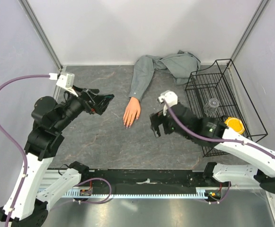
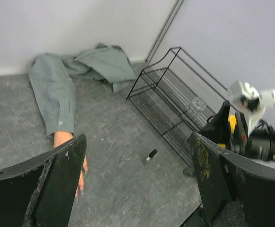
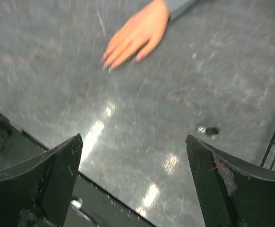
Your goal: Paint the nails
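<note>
Right gripper: fingers spread, empty. Left gripper: spread, empty. The small bottle lies on the table near the wire rack, not yet picked up. The nails tip the mannequin hand, mid-table. Judgement: painting not started; all steps remain.

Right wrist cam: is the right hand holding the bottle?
No, the right hand is open with nothing between its fingers, and the bottle lies on the table ahead of it.
</note>
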`<state>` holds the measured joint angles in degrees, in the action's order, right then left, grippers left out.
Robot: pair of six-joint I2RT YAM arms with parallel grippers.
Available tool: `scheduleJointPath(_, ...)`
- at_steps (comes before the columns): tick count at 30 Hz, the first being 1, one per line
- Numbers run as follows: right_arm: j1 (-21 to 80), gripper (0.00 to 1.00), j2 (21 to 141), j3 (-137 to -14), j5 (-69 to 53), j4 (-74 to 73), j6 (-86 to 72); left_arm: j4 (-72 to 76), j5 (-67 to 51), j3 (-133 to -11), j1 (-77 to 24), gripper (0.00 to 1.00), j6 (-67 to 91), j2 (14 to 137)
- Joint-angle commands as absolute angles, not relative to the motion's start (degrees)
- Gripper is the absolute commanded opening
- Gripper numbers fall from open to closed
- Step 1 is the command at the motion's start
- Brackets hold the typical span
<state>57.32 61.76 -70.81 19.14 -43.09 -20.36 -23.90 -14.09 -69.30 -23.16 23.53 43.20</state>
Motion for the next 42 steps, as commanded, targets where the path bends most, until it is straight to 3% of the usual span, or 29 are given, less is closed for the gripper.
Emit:
scheduleJointPath(1, 61.6, 0.94, 60.9, -65.2, 32.9, -44.8, -25.8, -23.1, -16.3, -68.0, -22.8, 0.95, 24.6, 44.8)
scheduleJointPath(2, 61.3, 0.89, 60.4, -61.9, 34.0, -44.5, -26.6, -23.1, -16.3, -67.4, -22.9, 0.95, 24.7, 44.8)
scheduleJointPath(3, 59.2, 0.75, 59.9, -60.2, 34.0, -43.0, -26.9, -23.0, -16.7, -67.2, -22.8, 0.95, 24.6, 44.9)
scheduleJointPath(5, 54.2, 0.63, 59.9, -56.4, 30.1, -41.8, -26.6, -22.7, -16.8, -66.1, -22.9, 0.94, 25.0, 45.1)
scheduleJointPath(9, 41.2, 0.69, 60.1, -50.7, 23.1, -35.5, -27.0, -22.4, -17.8, -64.9, -22.9, 0.94, 25.4, 45.1)
scheduleJointPath(14, 38.1, 0.68, 67.7, -48.5, 18.6, -31.1, -27.4, -22.2, -18.8, -63.2, -22.9, 0.93, 26.0, 44.4)
scheduleJointPath(18, 36.0, 0.6, 73.0, -48.5, 16.7, -27.9, -27.2, -21.7, -19.8, -61.9, -22.9, 0.93, 26.5, 43.9)
scheduleJointPath(38, 34.7, 0.41, 79.9, -47.1, 20.6, -23.7, -25.0, -19.2, -23.4, -58.1, -22.9, 0.91, 26.5, 46.8)
scheduleJointPath(41, 34.6, 0.34, 80.8, -47.2, 20.7, -23.1, -24.3, -18.8, -24.3, -57.6, -22.9, 0.91, 25.9, 47.4)
scheduleJointPath(42, 34.7, 0.27, 81.0, -47.5, 20.7, -23.0, -24.1, -18.5, -25.3, -57.3, -22.9, 0.9, 25.8, 48.1)
